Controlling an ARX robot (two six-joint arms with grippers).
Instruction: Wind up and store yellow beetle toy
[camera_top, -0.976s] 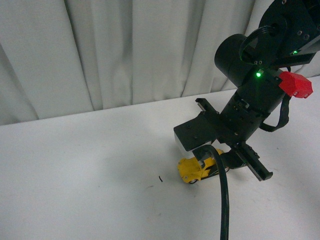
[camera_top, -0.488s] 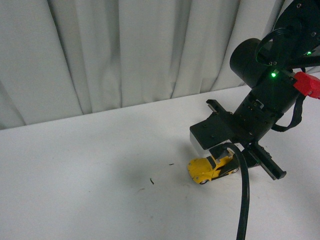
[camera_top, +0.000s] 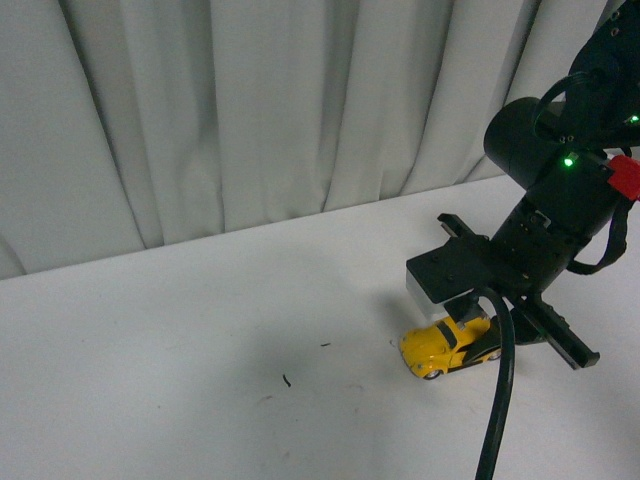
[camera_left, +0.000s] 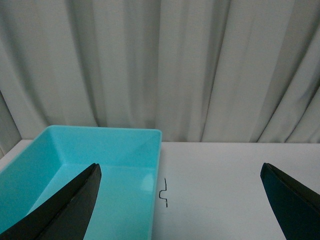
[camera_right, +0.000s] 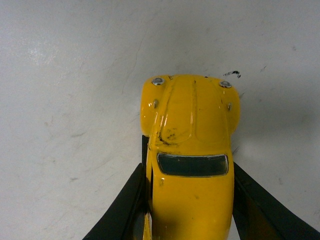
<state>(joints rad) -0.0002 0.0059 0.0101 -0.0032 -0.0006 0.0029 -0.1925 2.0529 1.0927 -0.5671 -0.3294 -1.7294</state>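
The yellow beetle toy (camera_top: 447, 349) rests on the white table at the right of the front view, its nose pointing left. My right gripper (camera_top: 465, 335) reaches down onto it and is shut on its body. In the right wrist view the glossy yellow beetle toy (camera_right: 190, 150) shows its hood and dark windscreen, and the right gripper (camera_right: 192, 200) has a black finger (camera_right: 125, 205) pressed against each side. My left gripper (camera_left: 185, 200) is open above the table, nothing between its black fingertips (camera_left: 70, 200).
A turquoise bin (camera_left: 55, 170) stands open on the table by the left gripper, in front of the white curtain (camera_left: 160, 65). A small bent wire (camera_left: 163, 193) lies beside the bin. Small dark specks (camera_top: 288, 380) dot the table left of the toy.
The right arm and the toy have shifted to the right in the front view, but the curtain and the table specks have not shifted to the right with them.
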